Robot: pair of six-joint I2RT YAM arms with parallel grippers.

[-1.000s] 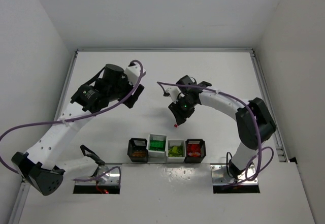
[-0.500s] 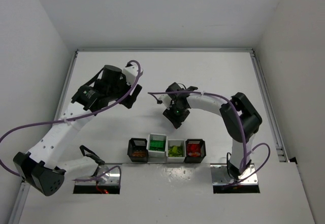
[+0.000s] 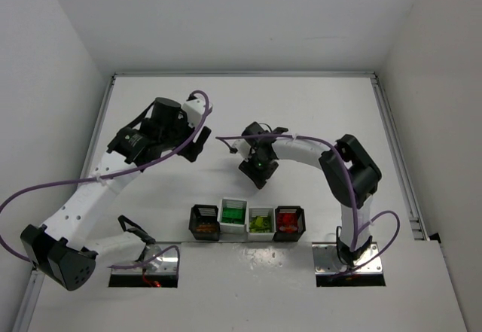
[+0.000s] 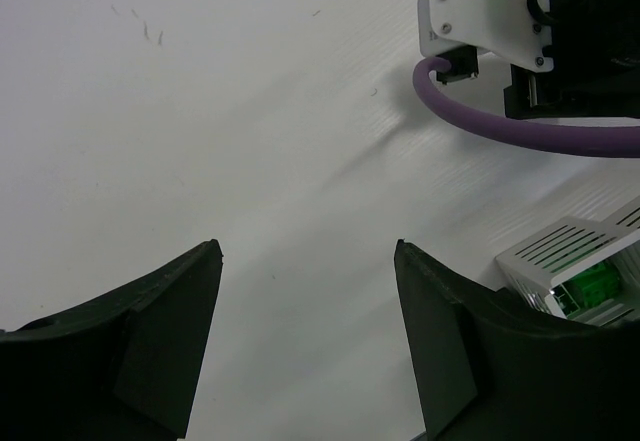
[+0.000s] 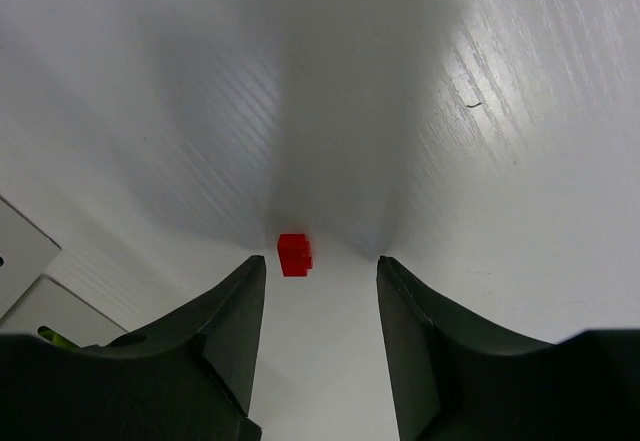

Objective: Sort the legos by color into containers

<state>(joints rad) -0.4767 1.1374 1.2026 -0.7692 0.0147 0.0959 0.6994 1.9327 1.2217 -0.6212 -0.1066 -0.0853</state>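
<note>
A small red lego [image 5: 294, 254] lies on the white table just inside my right gripper's left fingertip. My right gripper [image 5: 320, 261] is open and low over the table, and the lego is between its fingertips. In the top view this gripper [image 3: 258, 177] covers the brick. My left gripper [image 3: 196, 150] is open and empty [image 4: 308, 246] over bare table. Four containers stand in a row near the front: a black one [image 3: 204, 222] with orange-brown legos, a white one [image 3: 233, 215] with dark green, a white one [image 3: 260, 221] with yellow-green, and a black one [image 3: 289, 222] with red.
The dark-green white bin [image 4: 585, 271] shows at the right edge of the left wrist view, under the right arm's wrist and purple cable [image 4: 520, 131]. Metal base plates [image 3: 348, 260] sit at the front edge. White walls enclose the table.
My right arm swung left and its gripper came down over the red lego, which showed in the top view before and is now covered. The left arm has barely moved.
</note>
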